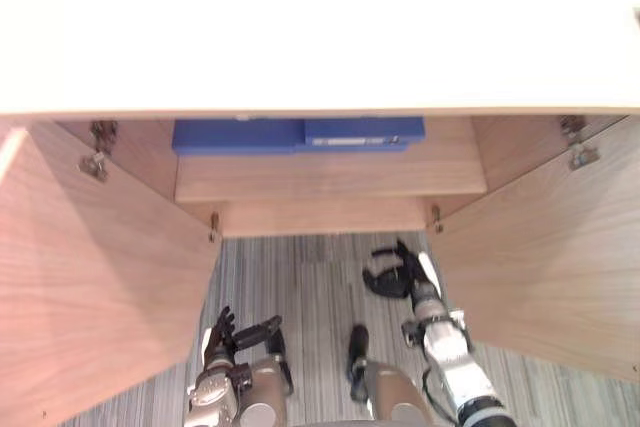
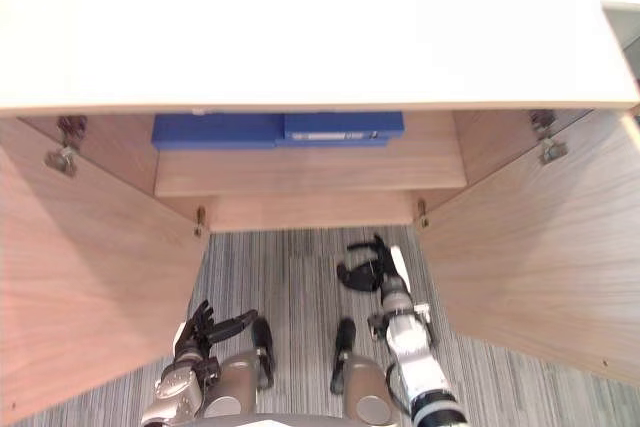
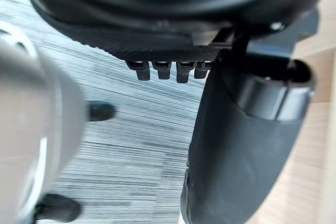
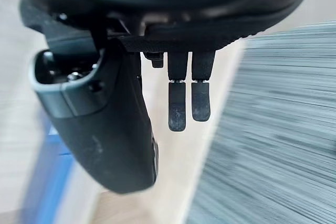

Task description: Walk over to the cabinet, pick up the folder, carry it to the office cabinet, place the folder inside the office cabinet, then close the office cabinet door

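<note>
The blue folder [image 1: 300,134] lies flat on the shelf [image 1: 330,175] inside the open wooden office cabinet, just under its pale top [image 1: 320,27]. A blurred blue patch of the folder [image 4: 44,182] also shows past my right thumb. My right hand [image 1: 397,272] hangs open and empty over the striped floor, in front of the cabinet opening and below the shelf. My left hand [image 1: 228,332] is lower and to the left, near the left door, open with nothing in it. In the left wrist view its fingers [image 3: 165,69] hold nothing.
Both cabinet doors stand swung out toward me: the left door [image 1: 90,277] and the right door [image 1: 550,257] flank my arms. Grey striped carpet [image 1: 320,277] lies between them. Hinges [image 1: 98,162] show at the upper corners.
</note>
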Robot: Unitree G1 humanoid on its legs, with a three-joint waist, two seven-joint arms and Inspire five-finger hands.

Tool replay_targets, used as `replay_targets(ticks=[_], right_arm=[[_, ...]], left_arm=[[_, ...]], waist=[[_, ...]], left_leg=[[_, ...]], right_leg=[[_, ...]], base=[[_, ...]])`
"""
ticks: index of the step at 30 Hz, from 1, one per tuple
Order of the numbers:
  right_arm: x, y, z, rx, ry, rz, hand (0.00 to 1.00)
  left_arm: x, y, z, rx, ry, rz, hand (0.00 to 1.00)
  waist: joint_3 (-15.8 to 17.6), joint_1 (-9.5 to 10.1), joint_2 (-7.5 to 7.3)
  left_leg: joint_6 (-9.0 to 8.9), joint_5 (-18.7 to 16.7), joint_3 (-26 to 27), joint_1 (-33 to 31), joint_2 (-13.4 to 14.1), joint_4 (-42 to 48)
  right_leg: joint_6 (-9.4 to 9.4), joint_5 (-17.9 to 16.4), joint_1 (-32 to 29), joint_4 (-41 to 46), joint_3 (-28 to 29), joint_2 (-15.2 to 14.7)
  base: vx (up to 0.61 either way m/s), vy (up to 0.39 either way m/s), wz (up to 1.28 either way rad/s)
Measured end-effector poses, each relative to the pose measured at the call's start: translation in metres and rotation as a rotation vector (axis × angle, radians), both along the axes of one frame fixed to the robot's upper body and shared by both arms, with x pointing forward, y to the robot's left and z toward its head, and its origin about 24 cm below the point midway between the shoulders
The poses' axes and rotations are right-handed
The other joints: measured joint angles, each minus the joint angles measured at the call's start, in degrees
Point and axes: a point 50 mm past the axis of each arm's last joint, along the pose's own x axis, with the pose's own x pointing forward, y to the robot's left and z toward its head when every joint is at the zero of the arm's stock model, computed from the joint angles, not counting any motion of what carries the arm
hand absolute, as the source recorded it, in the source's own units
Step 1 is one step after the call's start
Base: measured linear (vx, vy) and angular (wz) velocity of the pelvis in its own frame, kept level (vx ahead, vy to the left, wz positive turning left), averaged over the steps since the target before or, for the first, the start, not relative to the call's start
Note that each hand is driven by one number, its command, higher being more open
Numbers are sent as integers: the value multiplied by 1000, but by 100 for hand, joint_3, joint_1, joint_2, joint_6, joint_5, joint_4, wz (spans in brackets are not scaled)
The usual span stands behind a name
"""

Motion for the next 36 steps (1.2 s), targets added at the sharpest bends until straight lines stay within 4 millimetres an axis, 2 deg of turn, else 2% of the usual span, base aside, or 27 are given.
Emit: replay_targets(ticks=[1, 4, 6, 12, 16, 18, 20, 22, 23, 24, 27, 29, 31, 33, 36], right_arm=[[-14, -3, -14, 23, 76, -63, 100], [-44, -14, -39, 52, 227, -197, 100], [-59, -21, -47, 84, 282, -296, 100], [-99, -41, -62, 201, 381, -596, 100], [-116, -54, -63, 261, 377, -772, 100], [-119, -71, -56, 267, 311, -884, 100], [-111, -91, -43, 243, 209, -931, 100], [-92, -129, -11, 164, 17, -957, 100], [-89, -134, -6, 149, -6, -955, 100], [-78, -153, 11, 99, -87, -944, 100], [-46, -191, 55, 7, -274, -928, 100], [-26, -207, 80, -42, -363, -892, 100], [-1, -223, 112, -95, -461, -840, 100], [17, -229, 127, -113, -492, -821, 100], [28, -240, 143, -156, -500, -804, 100]], left_arm=[[-3, 0, -2, 5, 15, -4, 100], [-11, 0, -7, 17, 59, -19, 100], [-15, -2, -11, 21, 91, -41, 100], [-28, -9, -20, 6, 175, -86, 100], [-32, -8, -20, 7, 184, -87, 100], [-37, -7, -22, 8, 197, -84, 100], [-48, -5, -24, 8, 221, -69, 100], [-61, -2, -26, 8, 249, -48, 100], [-61, -1, -26, 9, 248, -48, 100], [-61, 0, -26, 12, 248, -52, 100], [-63, 2, -26, 18, 247, -71, 100], [-62, 1, -25, 18, 242, -84, 100], [-62, -1, -25, 17, 234, -104, 100], [-64, -2, -25, 17, 228, -117, 100], [-63, -5, -25, 7, 215, -137, 100]], waist=[[-109, -2, 3], [-247, -92, 20], [-299, -139, 22], [-389, -255, 36], [-414, -277, 75], [-457, -315, 146], [-488, -405, 206], [-533, -492, 285], [-536, -493, 295], [-533, -515, 327], [-496, -555, 395], [-441, -565, 475], [-352, -565, 629], [-294, -566, 749], [-184, -589, 915]], left_leg=[[4, 57, 86, 201, -41, -207], [4, 161, 229, 653, -113, -593], [14, 228, 286, 844, -156, -779], [53, 486, 497, 1283, -286, -1310], [60, 485, 655, 1363, -365, -1331], [24, 428, 789, 1367, -371, -1338], [44, 379, 910, 1369, -406, -1337], [59, 309, 1150, 1374, -446, -1328], [58, 301, 1179, 1373, -451, -1323], [68, 270, 1244, 1378, -476, -1311], [78, 203, 1496, 1380, -521, -1306], [123, 167, 1557, 1364, -545, -1262], [129, 35, 1590, 1340, -571, -1117], [161, -69, 1550, 1311, -562, -1015], [162, -175, 1482, 1235, -532, -916]], right_leg=[[20, 37, 125, -106, 51, -4], [51, 81, 384, -235, 185, -7], [57, 118, 494, -309, 256, -7], [71, 274, 643, -482, 486, -4], [77, 345, 622, -529, 680, -1], [76, 362, 560, -579, 840, -11], [95, 383, 503, -620, 1009, -13], [110, 430, 377, -621, 1282, -10], [114, 435, 361, -621, 1315, -10], [118, 456, 333, -630, 1415, -11], [124, 564, 221, -663, 1669, -5], [180, 620, 169, -691, 1794, -3], [210, 642, 139, -713, 1924, -2], [212, 643, 130, -721, 1998, 4], [217, 646, 50, -721, 2057, -3]], base=[[93, 45, -24], [47, 38, -24], [-2, 33, -19], [-68, 27, -20], [-104, 18, -23], [-109, 27, -36], [-52, 19, -44], [-26, 26, -50], [-3, 29, -48], [8, 19, -33], [18, 16, -43], [50, 0, -39], [63, -7, -36], [68, -22, -27], [66, -52, -18]])
